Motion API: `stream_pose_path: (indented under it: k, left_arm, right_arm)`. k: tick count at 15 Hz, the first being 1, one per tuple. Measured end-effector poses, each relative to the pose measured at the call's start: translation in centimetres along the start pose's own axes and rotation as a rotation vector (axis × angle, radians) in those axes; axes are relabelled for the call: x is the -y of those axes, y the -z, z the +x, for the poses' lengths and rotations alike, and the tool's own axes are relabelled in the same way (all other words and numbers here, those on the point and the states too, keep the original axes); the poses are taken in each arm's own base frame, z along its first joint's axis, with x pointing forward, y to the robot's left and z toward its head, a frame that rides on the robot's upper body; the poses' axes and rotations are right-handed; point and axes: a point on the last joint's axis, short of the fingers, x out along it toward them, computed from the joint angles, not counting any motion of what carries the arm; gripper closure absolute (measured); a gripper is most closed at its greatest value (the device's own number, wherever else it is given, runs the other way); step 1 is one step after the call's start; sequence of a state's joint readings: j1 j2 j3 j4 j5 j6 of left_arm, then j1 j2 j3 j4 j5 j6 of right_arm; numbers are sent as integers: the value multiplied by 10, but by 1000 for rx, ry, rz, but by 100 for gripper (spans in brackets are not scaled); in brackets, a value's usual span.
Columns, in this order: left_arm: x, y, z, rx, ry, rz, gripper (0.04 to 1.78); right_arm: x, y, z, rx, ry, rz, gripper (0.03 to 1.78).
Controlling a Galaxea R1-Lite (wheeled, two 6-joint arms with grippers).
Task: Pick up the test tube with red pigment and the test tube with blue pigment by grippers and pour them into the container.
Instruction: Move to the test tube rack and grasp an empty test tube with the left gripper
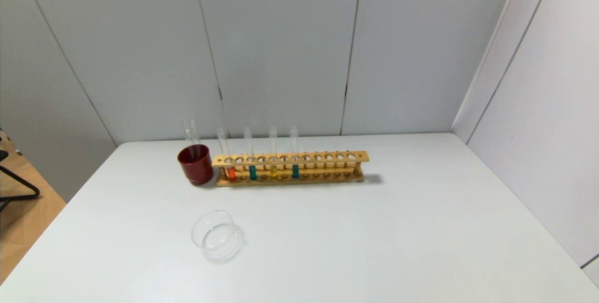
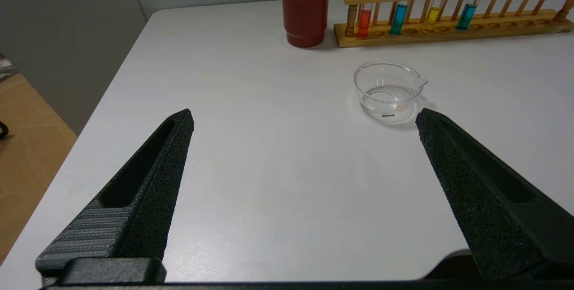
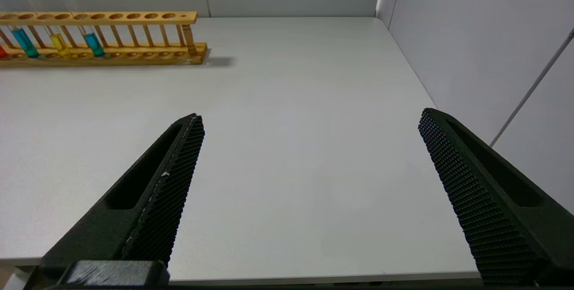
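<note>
The test tube with red pigment [image 1: 231, 172] stands at the left end of a wooden rack [image 1: 327, 157]; it also shows in the left wrist view [image 2: 364, 22]. The test tube with blue pigment [image 1: 295, 171] stands fourth from the left, and shows in the left wrist view [image 2: 466, 15] and the right wrist view [image 3: 94, 44]. The clear glass container [image 1: 213, 230] sits nearer me, left of centre, and in the left wrist view [image 2: 388, 90]. My left gripper [image 2: 305, 117] is open and empty, high over the table short of the dish. My right gripper [image 3: 309, 117] is open and empty over the table's near right part.
A dark red cup [image 1: 195, 166] holding empty clear tubes stands left of the rack. A darker teal tube [image 1: 252, 172] and a yellow tube [image 1: 273, 171] stand between the red and blue ones. Walls close the back and right sides. The table's left edge drops to the floor.
</note>
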State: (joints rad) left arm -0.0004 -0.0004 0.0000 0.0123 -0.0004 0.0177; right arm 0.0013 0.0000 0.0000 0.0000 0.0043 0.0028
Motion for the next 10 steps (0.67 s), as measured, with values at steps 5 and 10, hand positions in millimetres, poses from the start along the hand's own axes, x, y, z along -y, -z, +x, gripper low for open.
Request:
stream_pose_path:
  k: [5, 10]
  left_arm:
    - [0, 0, 0, 1, 2, 0, 7]
    - [0, -15, -5, 40, 31, 17, 7]
  right_arm:
    - [0, 0, 0, 0, 0, 0, 6]
    - [0, 0, 0, 0, 0, -1, 6]
